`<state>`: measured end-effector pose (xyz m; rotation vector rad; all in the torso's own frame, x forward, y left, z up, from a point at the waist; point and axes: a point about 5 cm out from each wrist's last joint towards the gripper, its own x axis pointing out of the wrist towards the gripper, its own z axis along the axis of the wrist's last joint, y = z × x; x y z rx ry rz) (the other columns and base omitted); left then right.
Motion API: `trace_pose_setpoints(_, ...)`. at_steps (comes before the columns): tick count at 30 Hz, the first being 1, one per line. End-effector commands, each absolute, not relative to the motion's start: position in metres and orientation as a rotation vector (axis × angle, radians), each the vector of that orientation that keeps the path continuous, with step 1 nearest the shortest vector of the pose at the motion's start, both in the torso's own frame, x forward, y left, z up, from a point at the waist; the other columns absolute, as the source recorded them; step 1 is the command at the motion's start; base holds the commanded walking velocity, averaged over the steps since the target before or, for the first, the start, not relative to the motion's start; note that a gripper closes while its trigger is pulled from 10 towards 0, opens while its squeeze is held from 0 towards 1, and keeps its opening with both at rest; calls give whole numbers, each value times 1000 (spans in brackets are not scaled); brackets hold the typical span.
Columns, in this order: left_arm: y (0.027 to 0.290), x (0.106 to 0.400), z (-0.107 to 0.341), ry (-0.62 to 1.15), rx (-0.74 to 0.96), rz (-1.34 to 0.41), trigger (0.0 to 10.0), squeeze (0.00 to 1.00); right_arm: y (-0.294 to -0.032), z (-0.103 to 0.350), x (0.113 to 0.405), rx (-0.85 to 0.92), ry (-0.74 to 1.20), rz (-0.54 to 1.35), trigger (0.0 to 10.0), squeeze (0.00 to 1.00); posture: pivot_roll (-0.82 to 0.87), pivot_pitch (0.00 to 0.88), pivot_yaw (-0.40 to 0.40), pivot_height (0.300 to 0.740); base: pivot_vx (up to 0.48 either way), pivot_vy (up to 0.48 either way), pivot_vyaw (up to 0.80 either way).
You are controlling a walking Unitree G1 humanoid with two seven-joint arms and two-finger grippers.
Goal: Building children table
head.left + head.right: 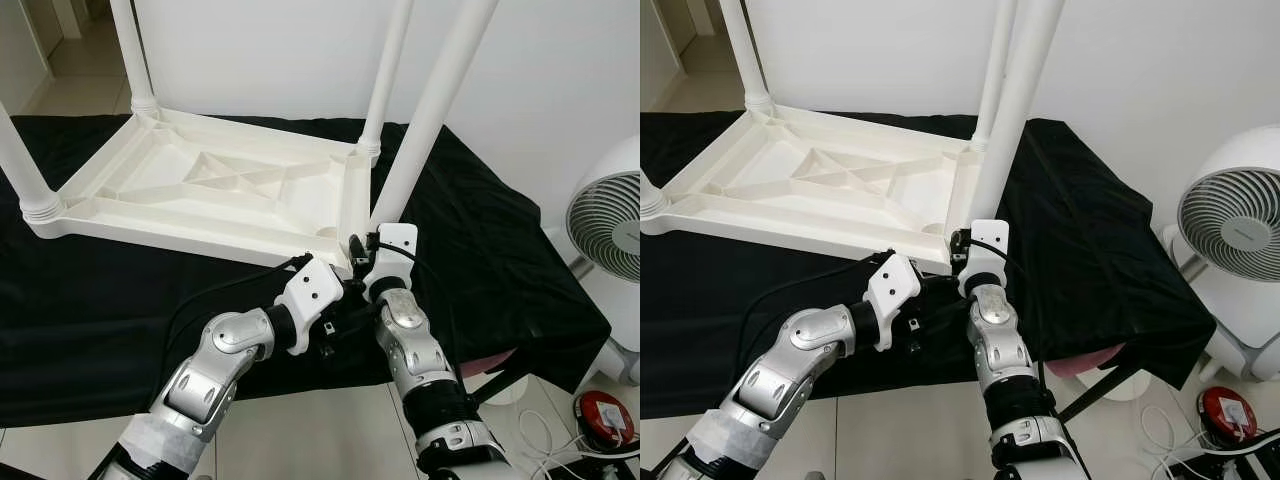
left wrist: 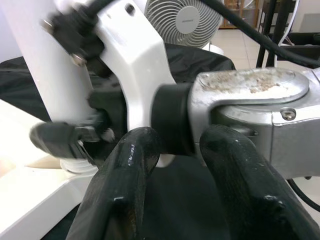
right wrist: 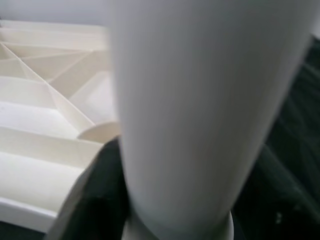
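Observation:
A white children's table lies upside down on a black cloth, its ribbed underside facing up. The near-right leg rises at a slant from the table's near corner. My right gripper is at that leg's base, shut on the leg, with one black finger pressed against its side. My left gripper reaches in from the left, just below that corner. Its fingers stand open on either side of my right wrist.
Three other legs stand upright at the remaining corners. The black cloth hangs over the near edge of the low platform. A white fan stands at the right, with a red object and cables on the floor.

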<state>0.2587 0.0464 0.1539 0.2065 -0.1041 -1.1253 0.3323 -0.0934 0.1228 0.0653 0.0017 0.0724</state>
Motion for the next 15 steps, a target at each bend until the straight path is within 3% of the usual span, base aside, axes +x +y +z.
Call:
trace_pose_setpoints(1,44,257,153,-99,201,-1134,10000,0,-101,114,329,58,41,57,10000,1000,-52,0,-76,740,0,0,0)
trace_pose_setpoints(9,44,256,153,-98,199,-1132,10000,0,-120,104,329,15,38,134,10000,1000,-50,0,-81,740,0,0,0)
trace_pose_setpoints(10,43,255,152,-96,194,-1133,10000,0,-129,100,330,-9,56,219,10000,0,-51,0,-81,740,0,0,0)
trace_pose_setpoints(15,43,255,152,-96,195,-1134,10000,0,-141,103,333,-41,44,329,10000,0,-52,0,-79,740,0,0,0)
